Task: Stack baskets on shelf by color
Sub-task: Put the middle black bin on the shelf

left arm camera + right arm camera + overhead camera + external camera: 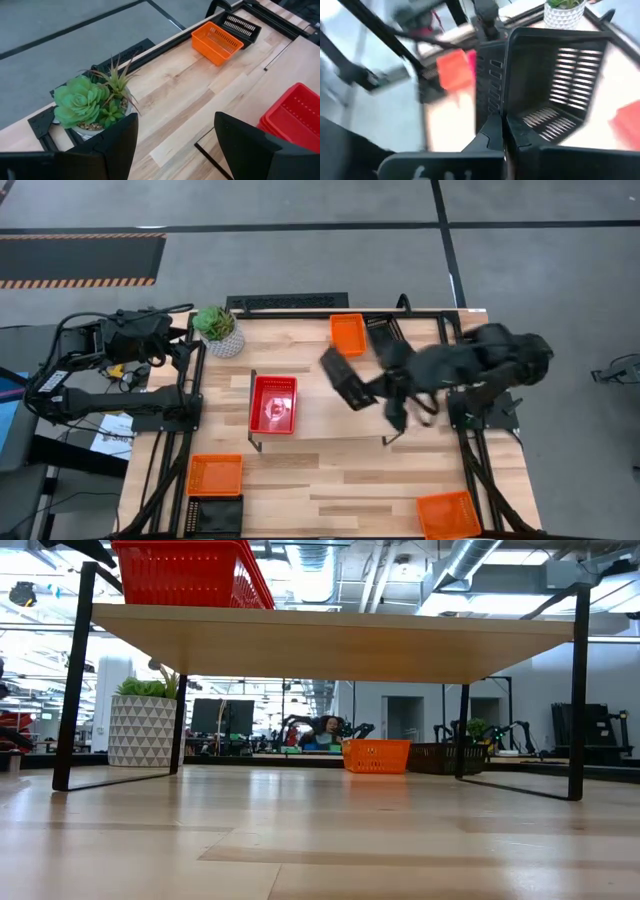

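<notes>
My right gripper [364, 390] hangs over the middle of the shelf [330, 425], shut on a black basket [342, 378] that is tilted on edge in the air. A red basket [273, 403] sits on the shelf's left end and also tops the board in the low view [190, 570]. At the far edge an orange basket [348, 332] and a black basket [383, 330] rest side by side on the table. Near the front lie an orange basket [215, 473], a black basket [215, 511] and another orange basket [447, 513]. My left gripper [175, 135] waits open by the far left corner. My right gripper holds the black basket by one side wall's rim [506, 112], pinched between the two fingers, one finger seemingly inside and one outside. The basket is lifted clear of shelf and table. It is tipped on edge, its open side facing the wrist camera.
A white pot with a green plant [220, 330] stands at the table's far left corner, close to my left gripper [185, 350]. The shelf's thin black legs [72, 680] stand on the tabletop. Bare board shows on the shelf's right end [365, 425].
</notes>
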Robot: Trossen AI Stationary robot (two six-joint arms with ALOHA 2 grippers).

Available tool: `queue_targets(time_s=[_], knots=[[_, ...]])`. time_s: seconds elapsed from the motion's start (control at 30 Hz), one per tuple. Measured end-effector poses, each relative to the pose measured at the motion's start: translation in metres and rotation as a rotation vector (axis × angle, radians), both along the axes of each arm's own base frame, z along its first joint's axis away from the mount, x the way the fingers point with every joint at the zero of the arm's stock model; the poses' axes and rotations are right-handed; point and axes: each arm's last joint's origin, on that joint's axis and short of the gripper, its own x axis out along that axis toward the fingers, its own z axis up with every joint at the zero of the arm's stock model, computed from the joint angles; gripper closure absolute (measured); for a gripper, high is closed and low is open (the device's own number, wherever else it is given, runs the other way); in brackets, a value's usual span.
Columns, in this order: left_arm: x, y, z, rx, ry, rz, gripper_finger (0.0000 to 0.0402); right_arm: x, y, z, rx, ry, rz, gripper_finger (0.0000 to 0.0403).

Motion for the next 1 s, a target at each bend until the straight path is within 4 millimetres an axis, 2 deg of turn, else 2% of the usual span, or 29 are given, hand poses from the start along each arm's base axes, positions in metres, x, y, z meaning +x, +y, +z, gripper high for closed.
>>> queue_targets(time_s=[0.17, 0.33, 0.5, 0.67, 0.83, 1.0], knots=[[0.000, 0.000, 0.000, 0.006, 0.002, 0.006, 0.0152, 0.033, -0.008, -0.022, -0.126, 0.112, 0.175, 0.0402], [-0.001, 0.001, 0.000, 0.024, 0.013, 0.029, 0.0152, 0.057, -0.005, -0.050, -0.210, 0.262, 0.253, 0.0402], [-0.002, 0.001, -0.001, 0.021, 0.028, 0.032, 0.0152, 0.068, 0.004, -0.077, -0.261, 0.445, 0.312, 0.0402], [-0.002, 0.001, -0.001, 0.024, 0.030, 0.035, 0.0152, 0.082, 0.014, -0.099, -0.338, 0.535, 0.351, 0.0402], [-0.002, 0.001, -0.001, 0.031, 0.033, 0.044, 0.0152, 0.093, 0.018, -0.112, -0.430, 0.575, 0.327, 0.0402], [-0.002, 0.001, -0.001, 0.031, 0.032, 0.044, 0.0152, 0.098, 0.015, -0.114, -0.447, 0.570, 0.309, 0.0402]])
